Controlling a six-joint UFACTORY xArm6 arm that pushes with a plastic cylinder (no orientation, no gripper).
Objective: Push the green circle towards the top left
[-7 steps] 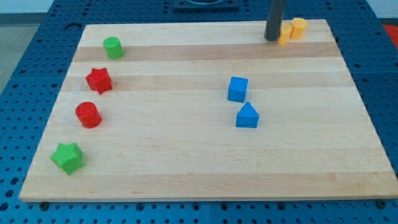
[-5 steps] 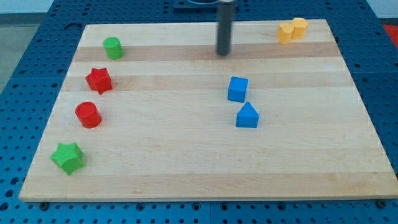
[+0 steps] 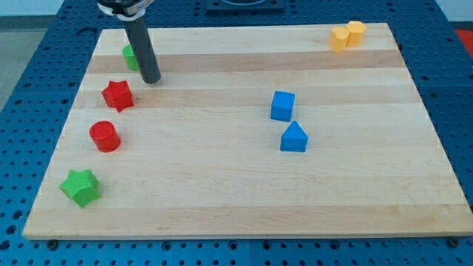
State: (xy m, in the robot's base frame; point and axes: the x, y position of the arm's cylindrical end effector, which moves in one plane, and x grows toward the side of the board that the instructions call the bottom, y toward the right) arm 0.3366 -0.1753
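The green circle (image 3: 130, 57) stands near the top left corner of the wooden board (image 3: 236, 185), partly hidden behind my rod. My tip (image 3: 151, 79) rests on the board just to the lower right of the green circle, close to it or touching; I cannot tell which. The tip is up and to the right of the red star (image 3: 117, 95).
A red circle (image 3: 104, 136) and a green star (image 3: 80, 187) lie down the left side. A blue cube (image 3: 282, 106) and a blue triangular block (image 3: 293, 137) sit right of centre. Two yellow blocks (image 3: 346, 35) sit at the top right.
My rod has swept left across the top of the board, from beside the yellow blocks to beside the green circle. No block has visibly moved.
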